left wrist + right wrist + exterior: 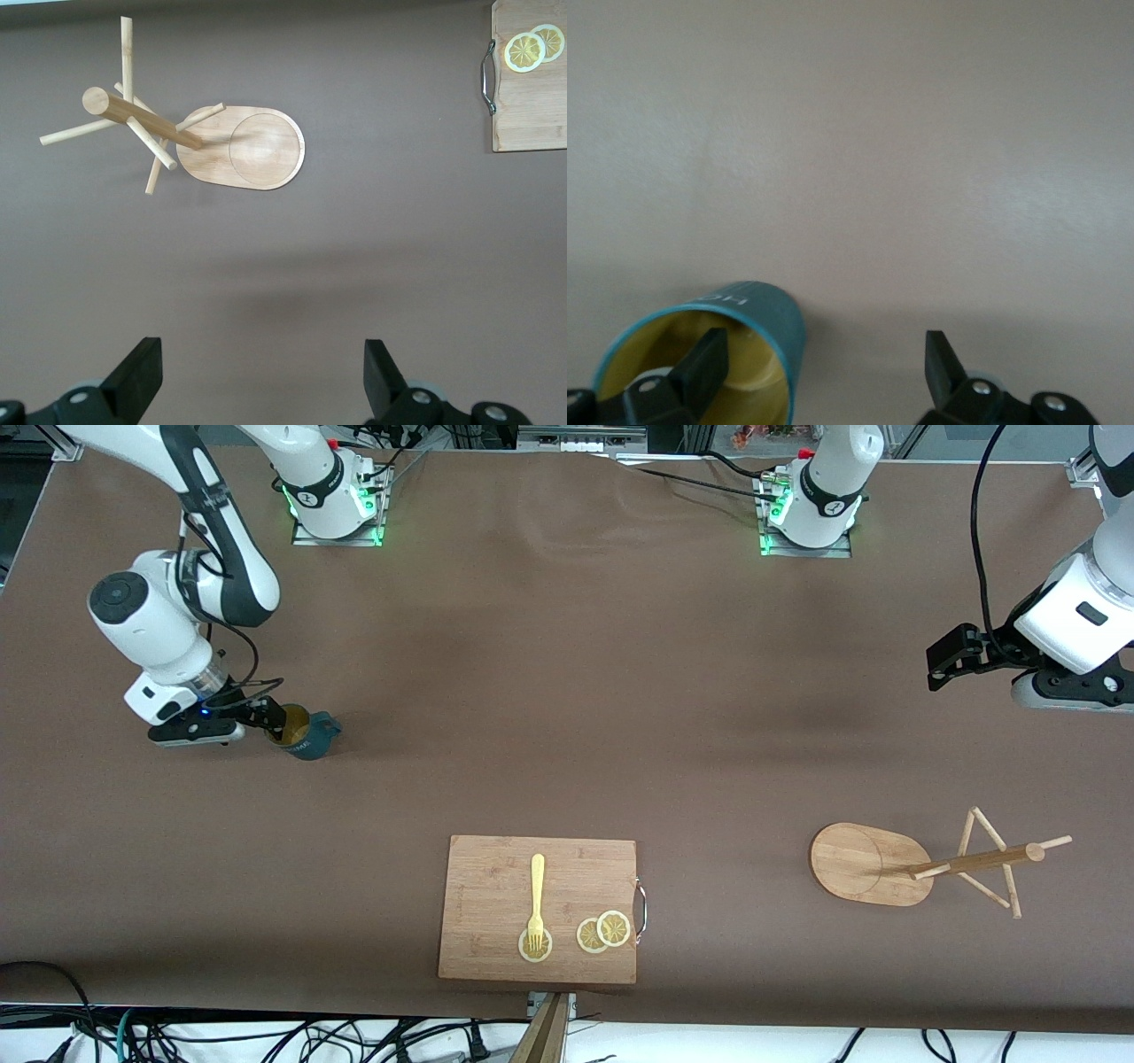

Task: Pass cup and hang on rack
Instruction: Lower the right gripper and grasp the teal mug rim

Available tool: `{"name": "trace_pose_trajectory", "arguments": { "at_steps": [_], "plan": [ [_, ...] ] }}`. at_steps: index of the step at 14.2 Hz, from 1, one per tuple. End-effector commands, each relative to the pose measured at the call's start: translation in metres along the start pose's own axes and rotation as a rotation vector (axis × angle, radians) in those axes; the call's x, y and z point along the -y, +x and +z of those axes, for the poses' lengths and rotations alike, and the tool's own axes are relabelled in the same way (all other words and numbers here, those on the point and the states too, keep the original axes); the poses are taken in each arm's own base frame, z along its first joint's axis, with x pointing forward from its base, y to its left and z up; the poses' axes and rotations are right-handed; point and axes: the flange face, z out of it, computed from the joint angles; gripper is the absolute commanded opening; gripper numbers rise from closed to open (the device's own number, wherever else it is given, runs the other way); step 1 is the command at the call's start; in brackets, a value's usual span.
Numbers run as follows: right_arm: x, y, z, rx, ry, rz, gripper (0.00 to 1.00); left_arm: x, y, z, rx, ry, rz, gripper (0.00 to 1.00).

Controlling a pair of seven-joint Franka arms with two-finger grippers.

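The dark teal cup (310,737) sits near the right arm's end of the table, its yellowish inside turned toward my right gripper (275,724) and its handle pointing away from it. In the right wrist view that gripper (824,359) is open: one of its fingers (707,356) is inside the mouth of the cup (775,314), the other is outside, and the cup's wall stands between them. The wooden rack (864,864) stands nearer the front camera, toward the left arm's end. My left gripper (944,664) waits open and empty above the table, with the rack (252,150) ahead of the gripper (261,376).
A wooden cutting board (492,886) lies near the table's front edge, midway along it. On it are a yellow fork (537,890) and lemon slices (604,932). The board's metal handle (642,908) faces the rack. Cables run below the front edge.
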Motion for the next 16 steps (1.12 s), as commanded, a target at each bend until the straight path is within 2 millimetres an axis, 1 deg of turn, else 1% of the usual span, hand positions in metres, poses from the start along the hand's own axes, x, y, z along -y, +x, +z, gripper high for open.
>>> {"name": "trace_pose_trajectory", "arguments": {
  "at_steps": [1,2,4,5,9,11,12,14,16],
  "plan": [
    [-0.002,-0.001,0.002,-0.01,-0.006,-0.039,0.78,-0.001,0.0,-0.007,0.001,0.016,-0.001,1.0],
    [-0.002,-0.002,0.002,-0.006,-0.006,-0.054,0.7,-0.001,0.0,-0.007,0.001,0.016,-0.001,1.0],
    [-0.002,-0.003,0.004,0.011,-0.003,-0.071,0.15,0.0,0.001,-0.006,0.002,0.016,-0.001,1.0],
    [-0.001,-0.002,0.004,0.011,-0.002,-0.069,0.0,0.001,0.001,-0.006,0.002,0.016,-0.001,1.0],
    [-0.001,0.001,0.002,0.009,-0.002,-0.066,0.0,0.001,0.001,-0.006,0.002,0.016,-0.003,1.0],
    [-0.003,0.005,-0.004,0.027,0.003,-0.055,0.0,0.001,0.001,-0.006,0.002,0.016,-0.003,1.0],
    [-0.002,0.013,-0.011,0.049,0.009,-0.057,0.0,0.001,0.001,-0.006,0.001,0.016,-0.003,1.0],
    [-0.004,0.035,-0.033,0.112,0.022,-0.056,0.0,0.001,0.001,-0.006,0.002,0.016,-0.003,1.0],
    [-0.003,0.063,-0.06,0.181,0.042,-0.042,0.0,0.002,0.001,-0.006,0.001,0.016,-0.004,1.0]
  ]
}}
